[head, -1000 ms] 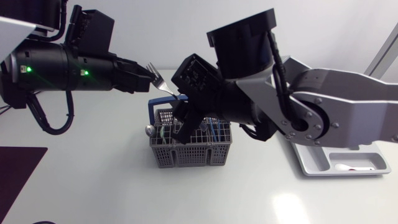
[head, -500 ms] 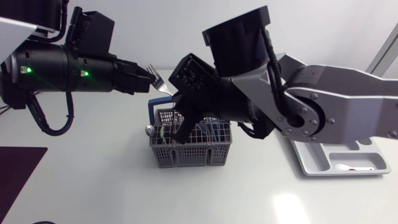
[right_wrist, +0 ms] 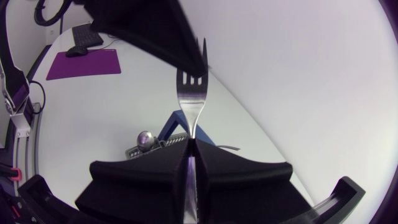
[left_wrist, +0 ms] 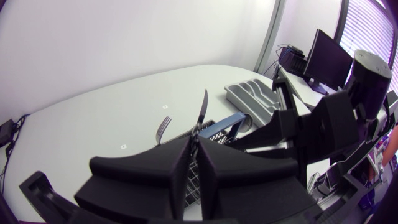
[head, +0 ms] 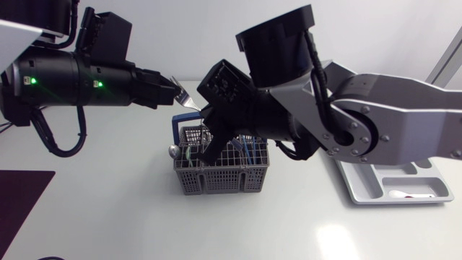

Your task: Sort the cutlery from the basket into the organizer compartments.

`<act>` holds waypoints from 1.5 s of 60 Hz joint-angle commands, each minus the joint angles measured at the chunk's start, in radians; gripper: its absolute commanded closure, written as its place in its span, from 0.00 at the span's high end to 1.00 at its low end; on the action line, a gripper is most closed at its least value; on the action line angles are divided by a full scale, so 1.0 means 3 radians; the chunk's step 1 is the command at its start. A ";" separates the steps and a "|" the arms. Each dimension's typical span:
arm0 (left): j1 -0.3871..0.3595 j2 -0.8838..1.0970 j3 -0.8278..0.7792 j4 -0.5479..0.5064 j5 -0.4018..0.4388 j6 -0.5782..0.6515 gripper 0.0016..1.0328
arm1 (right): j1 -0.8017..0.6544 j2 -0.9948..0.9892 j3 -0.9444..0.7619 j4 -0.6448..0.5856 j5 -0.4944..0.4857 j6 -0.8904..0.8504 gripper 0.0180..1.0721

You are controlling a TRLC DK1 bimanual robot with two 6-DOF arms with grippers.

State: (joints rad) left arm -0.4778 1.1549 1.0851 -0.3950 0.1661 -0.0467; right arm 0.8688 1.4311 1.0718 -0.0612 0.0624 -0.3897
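Looking at a fork [right_wrist: 190, 99] held up over the grey mesh basket [head: 224, 180], with the right tool [right_wrist: 191, 148] pinching its handle and the left tool [left_wrist: 194, 142] squeezed tight on the tine end. Got more cutlery [head: 249, 150] standing in that basket, plus the grey organizer [head: 361, 189] well off to its right. Plain glossy white worktop [head: 144, 217] underneath, dark purple mat [head: 22, 209] at its left near corner, two green lights [head: 99, 85] glowing on the left arm [head: 65, 94].

Left gripper [left_wrist: 194, 142] clamped, right gripper [right_wrist: 189, 146] clamped, tips close
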 commanded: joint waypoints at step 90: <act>-0.0289 0.0773 0.0203 -0.0810 -0.0809 0.0928 0.27 | -0.3336 -0.1027 -0.0755 -0.0363 -0.0944 -0.0005 0.05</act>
State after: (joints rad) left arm -0.5568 1.3720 1.1675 -0.6289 -0.0563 0.2119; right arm -0.0883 1.0710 0.8486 -0.1963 -0.2111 -0.3828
